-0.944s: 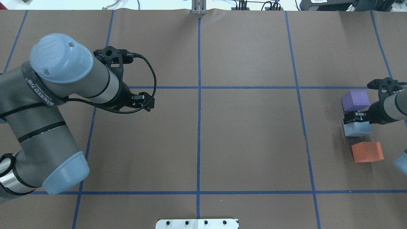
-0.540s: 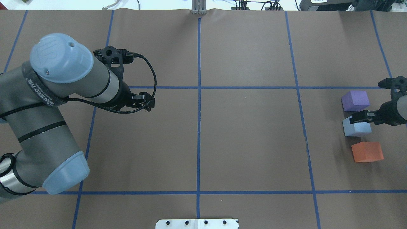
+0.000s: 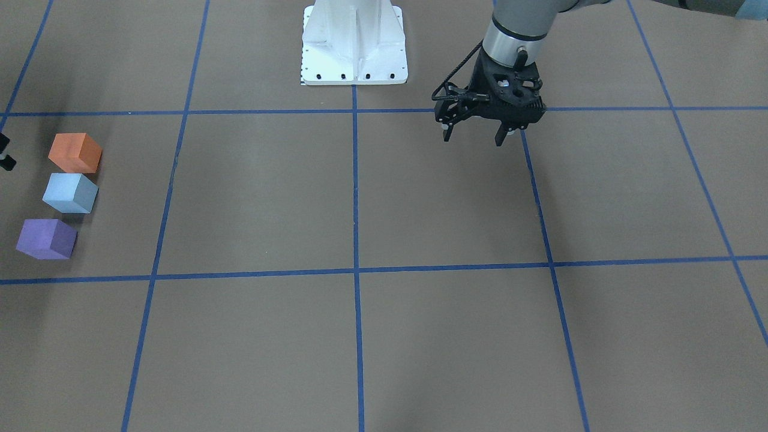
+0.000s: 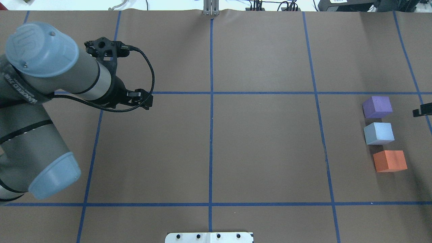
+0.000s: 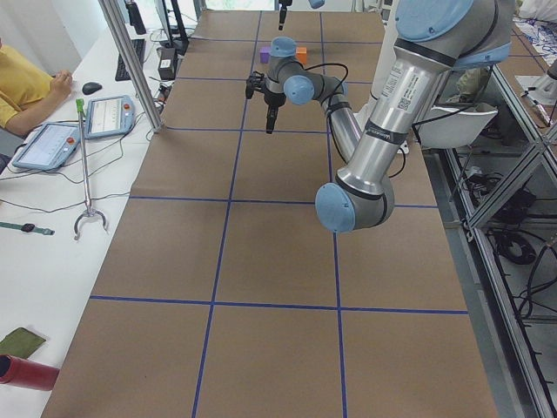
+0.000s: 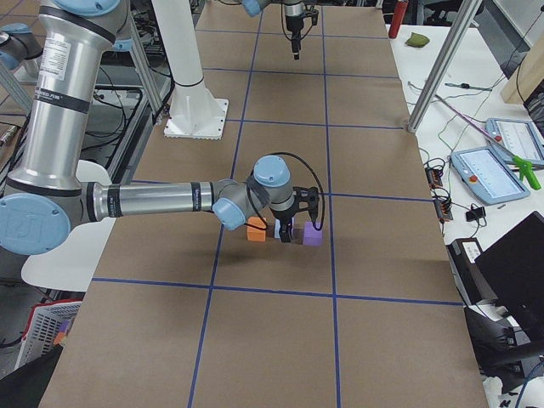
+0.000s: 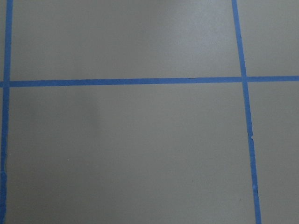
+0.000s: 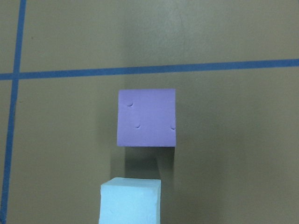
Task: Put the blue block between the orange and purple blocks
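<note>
Right hand (image 4: 421, 111) now clear of blue block (image 4: 378, 133)

The left arm (image 4: 50, 84) is silver-grey tubing with pale blue caps (image 4: 40, 45) at the joints and black bands, one carrying white lettering (image 4: 20, 91). A black braided cable (image 4: 153, 76) loops to the black, skeletal left gripper (image 3: 472, 141). The white base (image 3: 354, 36) has dark screws along its edge.

Overhead: from behind and above, I see only the middle of the brown paper table (image 4: 263, 152).
Front: faces back, steeply down.
Right wrist: close over the purple foam cube (image 8: 146, 117); overhead shares it.
</note>
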Tool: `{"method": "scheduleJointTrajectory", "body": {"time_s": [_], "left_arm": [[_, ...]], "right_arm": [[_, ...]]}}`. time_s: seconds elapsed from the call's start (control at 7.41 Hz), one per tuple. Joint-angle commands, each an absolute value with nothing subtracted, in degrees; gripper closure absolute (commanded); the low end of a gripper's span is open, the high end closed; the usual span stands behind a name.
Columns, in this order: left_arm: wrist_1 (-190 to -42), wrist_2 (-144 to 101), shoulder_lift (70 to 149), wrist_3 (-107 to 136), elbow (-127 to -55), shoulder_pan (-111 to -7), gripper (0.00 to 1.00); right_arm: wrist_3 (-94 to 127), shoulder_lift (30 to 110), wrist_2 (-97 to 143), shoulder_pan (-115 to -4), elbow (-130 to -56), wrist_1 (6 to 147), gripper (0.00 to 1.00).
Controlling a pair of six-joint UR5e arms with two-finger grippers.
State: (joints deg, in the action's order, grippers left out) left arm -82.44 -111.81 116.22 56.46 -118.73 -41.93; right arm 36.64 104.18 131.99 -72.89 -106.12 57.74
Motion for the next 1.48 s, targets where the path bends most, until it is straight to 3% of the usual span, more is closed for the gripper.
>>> {"method": "scheduleJointTrajectory", "body": {"time_s": [0.0,0.27,0.54,0.67,1.35], "left_arm": [[-82.3,-120.3,106.6,39.1,-120.0,-53.5,0.0],[-83.1,-129.9,96.1,20.7,-118.5,-69.7,0.0],[-82.5,-140.3,90.1,4.0,-111.7,-86.1,0.0],[-83.5,-140.4,89.5,1.5,-107.6,-88.3,0.0],[-85.5,-139.5,87.0,3.4,-108.6,-88.2,0.0]], "right_arm": [[22.9,102.3,135.3,-81.8,-106.3,67.5,0.0],[11.2,95.2,135.3,-86.5,-106.2,82.5,0.0],[6.2,93.9,135.4,-88.0,-107.7,88.8,0.0],[6.1,94.1,135.4,-88.0,-108.7,90.3,0.0],[6.1,93.3,135.4,-86.5,-108.4,90.4,0.0]]}}
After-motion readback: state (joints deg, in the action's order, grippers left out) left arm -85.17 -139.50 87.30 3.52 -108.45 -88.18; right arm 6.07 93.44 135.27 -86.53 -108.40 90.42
